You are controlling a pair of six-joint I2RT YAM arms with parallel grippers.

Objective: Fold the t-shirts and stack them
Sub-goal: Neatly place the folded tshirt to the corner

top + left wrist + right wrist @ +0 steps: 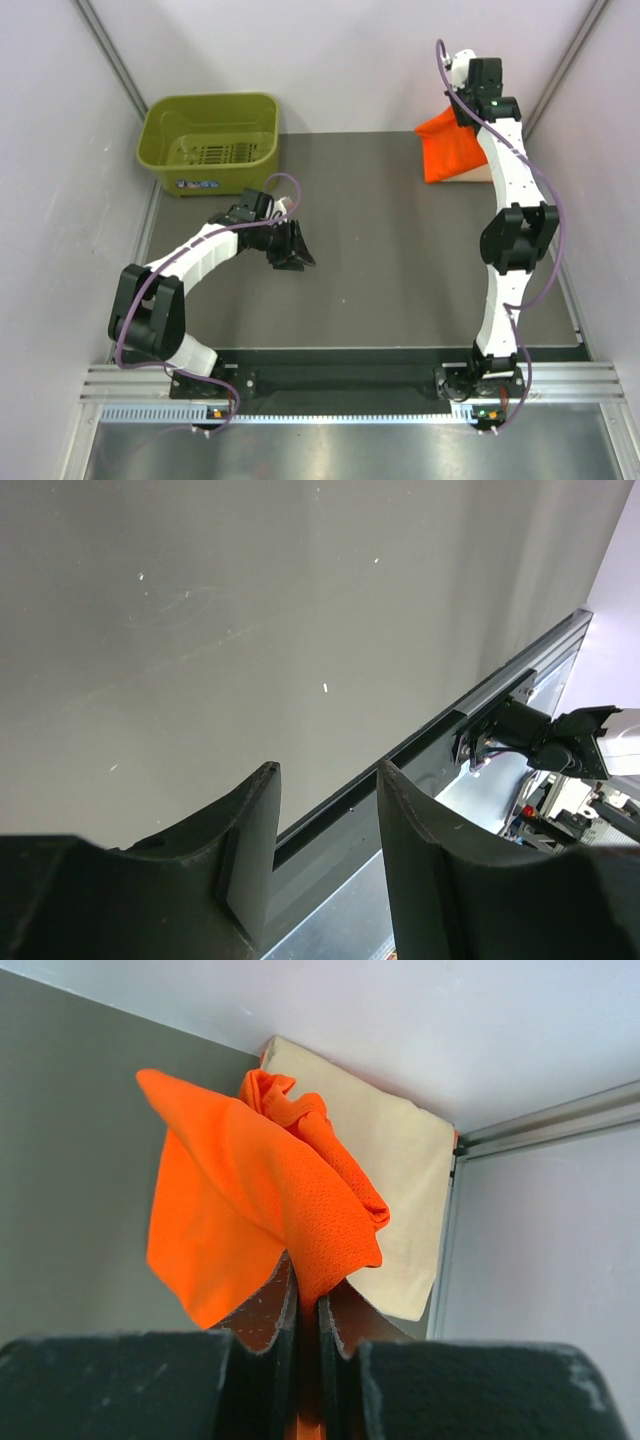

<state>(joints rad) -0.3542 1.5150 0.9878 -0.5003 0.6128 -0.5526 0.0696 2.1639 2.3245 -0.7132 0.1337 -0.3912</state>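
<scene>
**Q:** Right arm, far corner. What am I holding there?

**A:** My right claw (305,1295) is clamped on a pinch of the orange t-shirt (250,1190). The cloth comes up between the two fingers and fans out to either side in loose folds.

**Q:** And the second garment?

**A:** The peach t-shirt (400,1170) lies flat in the far right corner of the counter (380,260). The orange t-shirt hangs in front of its left part, and the peach cloth shows past it on the right. Seen from above, the lower edge of the orange cloth appears to reach the counter. My own arm crosses that spot, so I cannot say for certain that it touches.

**Q:** Left arm?

**A:** My left claw (292,250) has its fingers apart with nothing between them. It is over bare counter, left of centre and well apart from both t-shirts. Its wrist view shows the grey surface and the dark rail along the counter's front edge between the two dark fingers.

**Q:** Other items in the field?

**A:** An olive-green basket (160,150) stands upright at the far left corner of the counter, near the left claw and across the counter from the t-shirts.
</scene>
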